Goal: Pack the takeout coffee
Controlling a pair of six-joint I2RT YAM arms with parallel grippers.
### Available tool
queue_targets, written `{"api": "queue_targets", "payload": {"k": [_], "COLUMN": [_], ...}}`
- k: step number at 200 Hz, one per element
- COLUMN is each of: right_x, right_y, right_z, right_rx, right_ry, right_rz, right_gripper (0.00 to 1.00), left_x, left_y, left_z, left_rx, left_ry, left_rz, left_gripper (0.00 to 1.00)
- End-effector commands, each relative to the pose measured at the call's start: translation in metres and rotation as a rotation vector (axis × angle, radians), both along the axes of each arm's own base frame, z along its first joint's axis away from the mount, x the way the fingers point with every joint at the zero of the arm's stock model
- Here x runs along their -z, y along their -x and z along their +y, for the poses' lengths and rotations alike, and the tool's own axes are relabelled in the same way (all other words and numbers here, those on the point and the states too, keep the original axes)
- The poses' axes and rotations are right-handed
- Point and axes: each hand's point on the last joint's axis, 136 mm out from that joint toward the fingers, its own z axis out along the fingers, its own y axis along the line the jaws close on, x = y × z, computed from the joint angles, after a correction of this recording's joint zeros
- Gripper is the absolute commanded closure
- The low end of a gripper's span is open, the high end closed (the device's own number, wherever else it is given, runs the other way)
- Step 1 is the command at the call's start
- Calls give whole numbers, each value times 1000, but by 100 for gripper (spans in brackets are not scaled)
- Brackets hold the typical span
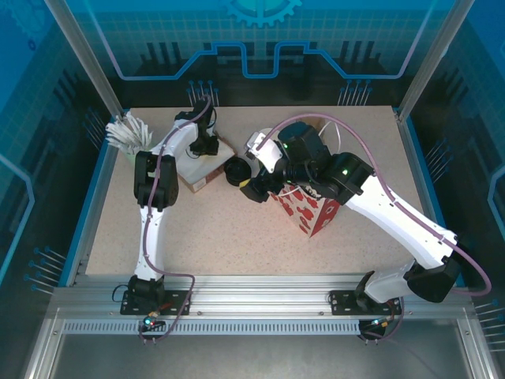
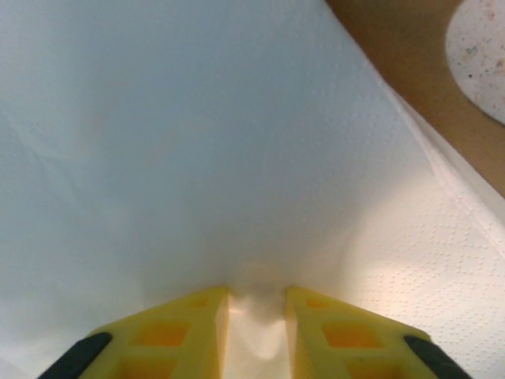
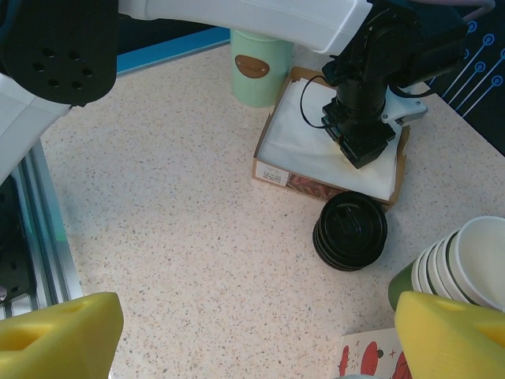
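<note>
The takeout coffee is out of view. My left gripper [image 1: 207, 151] is pressed down on a white napkin [image 2: 237, 142] in a shallow cardboard box [image 3: 272, 171]. Its yellow fingers [image 2: 185, 328] pinch a small fold of that napkin between them. Above the bare table hangs my right gripper [image 3: 256, 316], open with nothing between its fingers. It is beside the red-and-white paper bag [image 1: 312, 212] and near a stack of black lids [image 3: 351, 230].
A stack of lidless green cups with white rims [image 3: 465, 264] stands at the right edge of the right wrist view. A mint-green holder [image 3: 256, 67] with white utensils [image 1: 126, 134] sits at the back left. Free tabletop [image 1: 229, 237] lies in front of the box.
</note>
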Motion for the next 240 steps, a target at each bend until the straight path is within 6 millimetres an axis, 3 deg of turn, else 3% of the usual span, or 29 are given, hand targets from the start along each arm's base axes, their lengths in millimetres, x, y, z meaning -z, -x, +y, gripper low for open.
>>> {"api": "queue_targets", "payload": {"k": [1,68,141,240], "right_x": [-5,-3,-9,-15], "right_y": [6,8,7,-9], "right_z": [6,5,2,-2], "right_rx": [-25,-22,-3,79], "right_ry": [-9,-9,-15,-47], "right_rz": [5,14,-5,-17], "right_gripper": [10,10,10,9], "left_x": [-2,-11,-80,-153], "left_y": [0,-1,-3,18], "left_z": [2,3,5,11], "left_rx": [8,1,-19,-65], "left_ry": [14,35,76,182], "left_rz": [13,-3,-173,-351], "left_gripper": [78,96,100,100]}}
